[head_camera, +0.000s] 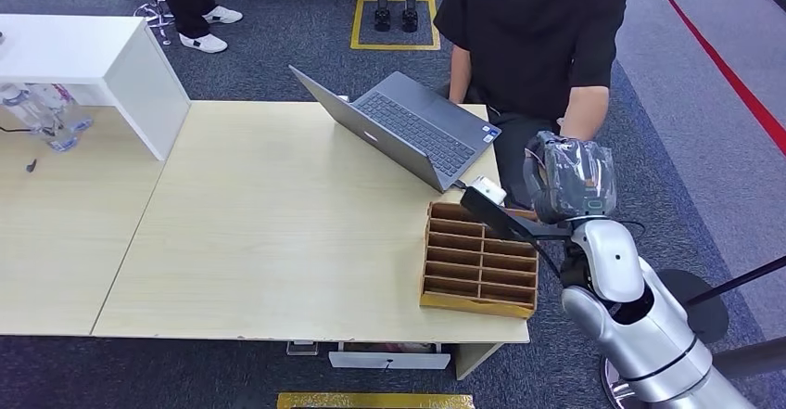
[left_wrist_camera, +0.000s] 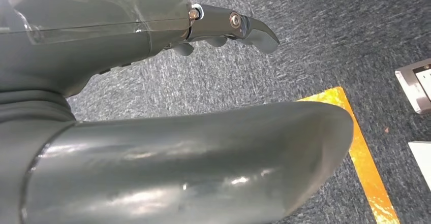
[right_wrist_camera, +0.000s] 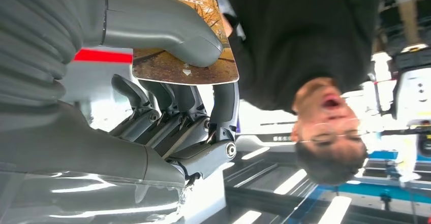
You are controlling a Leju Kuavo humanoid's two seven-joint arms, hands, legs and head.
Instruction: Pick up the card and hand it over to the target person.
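Right hand: your right hand (right_wrist_camera: 167,97) was clamped on the card (right_wrist_camera: 190,56), thumb pressed on its printed face and fingers (right_wrist_camera: 178,112) behind it.
Card: it sat in that raised hand beyond the tabletop's (head_camera: 278,233) right edge, just past the wooden organizer (head_camera: 480,265).
Key relation: the person (head_camera: 542,38) in black sat straight ahead of the card's free end, so the handover looked like yours to finish with the right arm.
Left hand: your left hand (left_wrist_camera: 152,82) held nothing, fingers apart, above the carpet.

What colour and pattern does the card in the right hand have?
The card is orange-brown with a printed photo-like picture; the right wrist view shows it best.
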